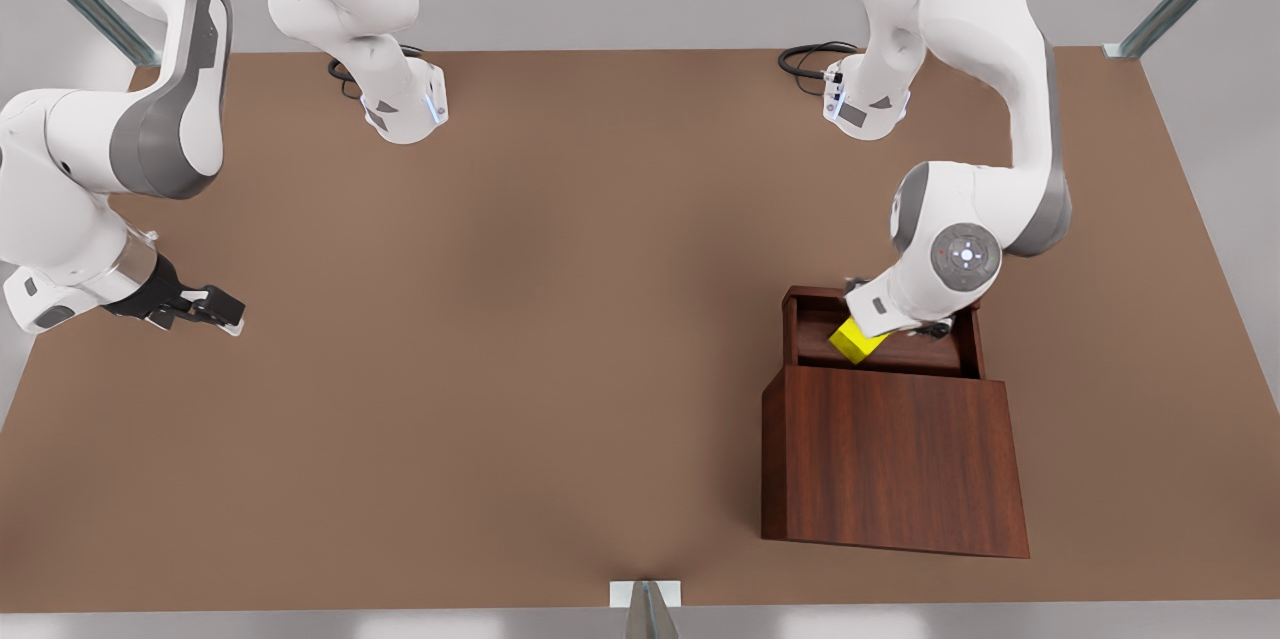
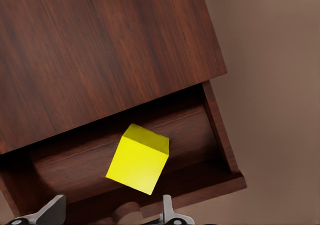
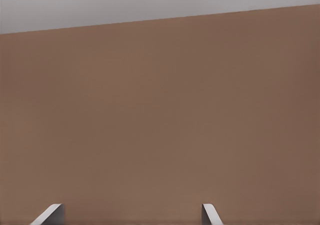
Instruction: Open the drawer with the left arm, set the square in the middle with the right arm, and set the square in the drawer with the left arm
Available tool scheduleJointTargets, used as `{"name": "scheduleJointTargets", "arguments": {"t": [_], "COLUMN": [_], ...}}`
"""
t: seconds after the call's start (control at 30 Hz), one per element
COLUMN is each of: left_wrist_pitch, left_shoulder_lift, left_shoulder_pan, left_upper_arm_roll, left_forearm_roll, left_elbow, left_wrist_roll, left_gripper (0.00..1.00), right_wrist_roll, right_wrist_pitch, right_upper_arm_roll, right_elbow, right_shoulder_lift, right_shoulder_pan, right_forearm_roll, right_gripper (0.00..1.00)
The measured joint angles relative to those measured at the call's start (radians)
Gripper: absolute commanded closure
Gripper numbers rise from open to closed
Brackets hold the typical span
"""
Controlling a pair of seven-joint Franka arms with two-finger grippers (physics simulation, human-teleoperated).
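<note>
- The cabinet [image 1: 895, 459] is standing on the brown surface [image 1: 520, 339], nearest the front view's camera.
- The drawer [image 1: 885, 344] is projecting open from the cabinet's far side.
- The square [image 1: 856, 340] is sitting tilted inside the drawer, apart from the fingertips in the left wrist view [image 2: 142, 160].
- The left claw [image 2: 110, 211] is hovering directly over the drawer, fingers spread.
- The right claw [image 1: 205, 309] is waiting well apart from the cabinet, above bare surface, fingers spread [image 3: 131, 214].
</note>
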Motion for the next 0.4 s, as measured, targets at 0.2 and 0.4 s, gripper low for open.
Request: {"name": "scheduleJointTargets", "arguments": {"t": [0.2,0.4], "left_wrist_pitch": [-0.096,-0.085], "left_shoulder_lift": [-0.097,-0.119], "left_shoulder_pan": [0.458,0.624], "left_upper_arm_roll": [-0.502,-0.688], "left_forearm_roll": [0.090,0.259], "left_elbow": [0.160,0.161], "left_wrist_roll": [-0.240,-0.251], "left_gripper": [0.00,0.00], "right_wrist_roll": [0.000,0.000], "right_wrist_pitch": [0.000,0.001], "right_upper_arm_roll": [0.000,0.000], "right_elbow": [0.000,0.000], "right_shoulder_lift": [0.000,-0.001], "right_shoulder_pan": [0.001,0.000], "right_forearm_roll": [-0.002,0.000], "right_gripper": [0.00,0.00]}}
